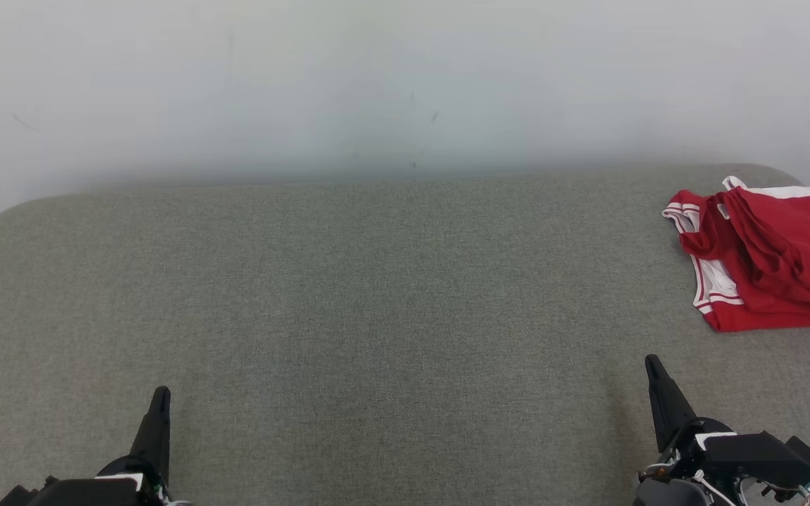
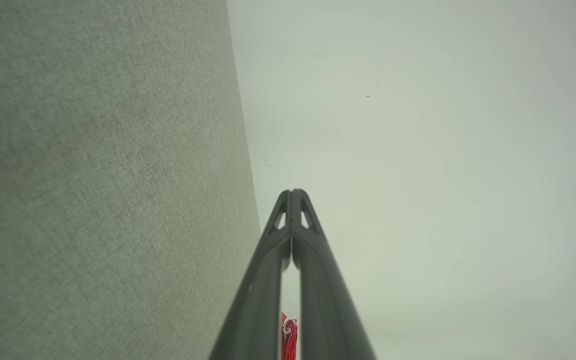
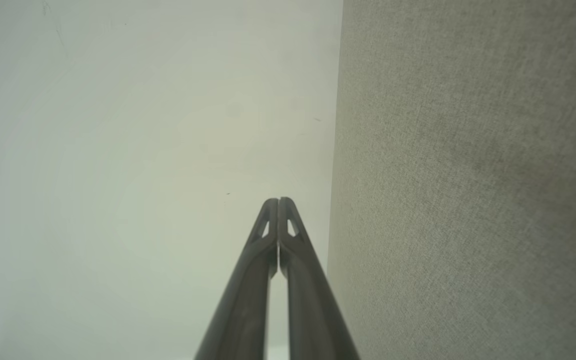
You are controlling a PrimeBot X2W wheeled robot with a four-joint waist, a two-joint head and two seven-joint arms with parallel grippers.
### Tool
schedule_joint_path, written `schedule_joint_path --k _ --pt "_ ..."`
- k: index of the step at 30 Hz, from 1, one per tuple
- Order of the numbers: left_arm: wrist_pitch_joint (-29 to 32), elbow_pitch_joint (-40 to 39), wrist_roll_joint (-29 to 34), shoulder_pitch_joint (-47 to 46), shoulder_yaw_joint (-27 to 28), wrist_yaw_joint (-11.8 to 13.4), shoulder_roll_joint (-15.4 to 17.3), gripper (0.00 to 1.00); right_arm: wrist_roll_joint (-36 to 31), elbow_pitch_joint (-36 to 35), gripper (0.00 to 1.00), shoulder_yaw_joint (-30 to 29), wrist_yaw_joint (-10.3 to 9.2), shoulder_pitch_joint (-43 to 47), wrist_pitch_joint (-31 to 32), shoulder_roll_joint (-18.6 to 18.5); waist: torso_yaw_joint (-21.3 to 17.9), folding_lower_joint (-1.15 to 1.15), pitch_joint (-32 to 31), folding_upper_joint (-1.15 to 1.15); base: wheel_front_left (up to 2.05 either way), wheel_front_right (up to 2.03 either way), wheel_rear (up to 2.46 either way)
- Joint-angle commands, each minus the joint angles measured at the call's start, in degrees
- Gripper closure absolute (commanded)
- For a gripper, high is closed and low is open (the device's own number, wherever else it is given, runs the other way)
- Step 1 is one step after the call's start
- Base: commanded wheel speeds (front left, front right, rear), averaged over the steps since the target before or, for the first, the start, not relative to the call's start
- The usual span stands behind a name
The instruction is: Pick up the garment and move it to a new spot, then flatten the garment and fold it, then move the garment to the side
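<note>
Red garment (image 1: 770, 260), white-striped trim, lies folded and rumpled at the bench's (image 1: 377, 281) right edge; left tool (image 1: 160, 393) and right tool (image 1: 652, 364) are clenched, empty.

One garment (image 1: 778, 263), one grey surface (image 1: 377, 316), one left hand (image 1: 160, 395), one right hand (image 1: 652, 364).

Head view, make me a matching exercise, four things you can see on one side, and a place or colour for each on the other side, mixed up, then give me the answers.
Column one:
1. garment
2. left gripper
3. right gripper
4. table

Column two:
A. lower left of the view, shut
B. grey woven cover
C. red with white trim, at the right edge of the view
D. lower right of the view, shut

Pairs: 1-C, 2-A, 3-D, 4-B.
</note>
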Motion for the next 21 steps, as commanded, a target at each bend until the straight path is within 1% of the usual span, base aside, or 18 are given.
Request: schedule_joint_path --k 1,21 --pt "0.03 0.09 -0.26 -0.55 0.18 -0.18 0.17 1.0 0.07 0.07 1.0 -0.07 -0.12 -0.34 0.19 0.27 0.0 0.0 0.0 0.0 0.0 0.0 0.0" --pt "0.02 0.08 -0.26 -0.54 0.17 -0.18 0.17 1.0 0.08 0.07 1.0 -0.05 -0.12 -0.33 0.18 0.27 0.0 0.0 0.0 0.0 0.0 0.0 0.0"
